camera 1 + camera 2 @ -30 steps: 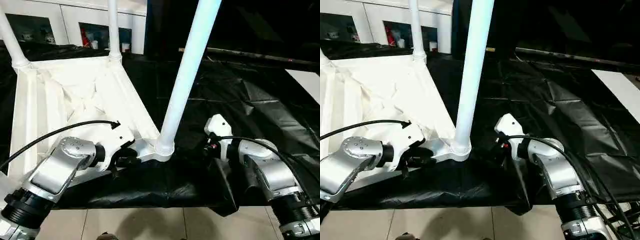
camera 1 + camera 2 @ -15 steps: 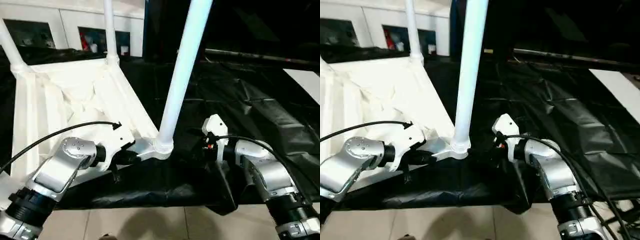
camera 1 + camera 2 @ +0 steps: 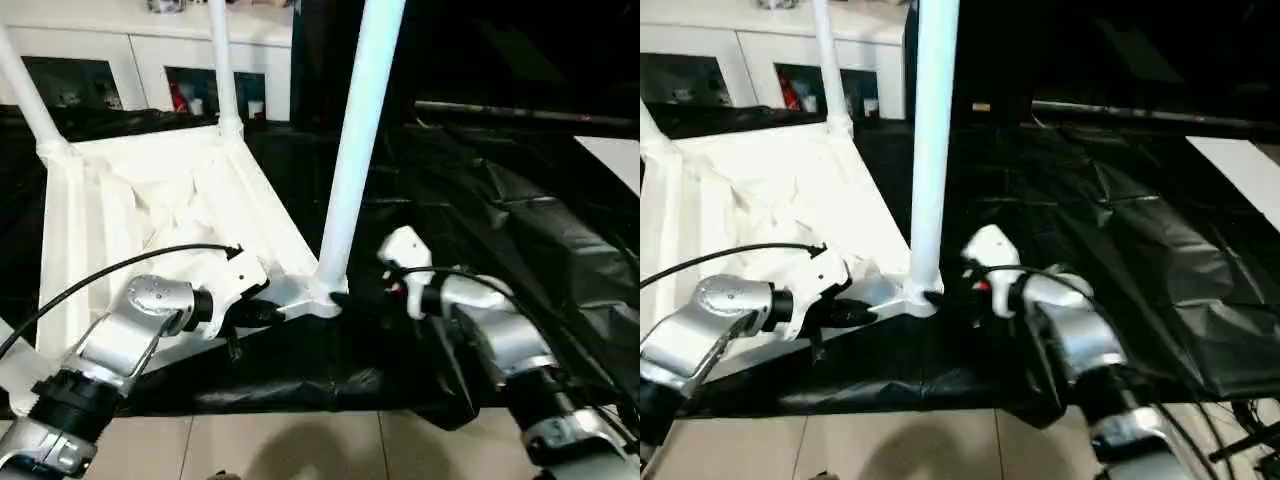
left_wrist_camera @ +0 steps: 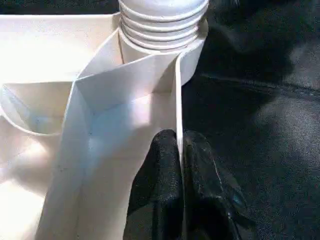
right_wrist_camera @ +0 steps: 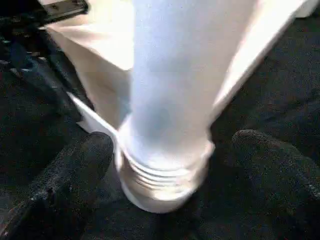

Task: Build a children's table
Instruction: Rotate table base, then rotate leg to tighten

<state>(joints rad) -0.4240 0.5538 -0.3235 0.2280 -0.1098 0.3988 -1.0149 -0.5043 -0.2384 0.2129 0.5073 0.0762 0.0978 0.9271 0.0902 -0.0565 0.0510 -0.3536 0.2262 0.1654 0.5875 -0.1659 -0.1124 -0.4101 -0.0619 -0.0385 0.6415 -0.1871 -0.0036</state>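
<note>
My left gripper (image 4: 179,150) pinched the thin rim of the children's table (image 3: 150,200); right gripper (image 5: 170,165) gaped wide either side of the leg (image 3: 355,150). Light, stiff, slick plastic, I judged; best gripped low by the socket.

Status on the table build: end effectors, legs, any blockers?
Left end effector shut on tabletop rim. Right end effector open, straddling near leg at its socket. Three legs seated upright. Nothing in the way.
</note>
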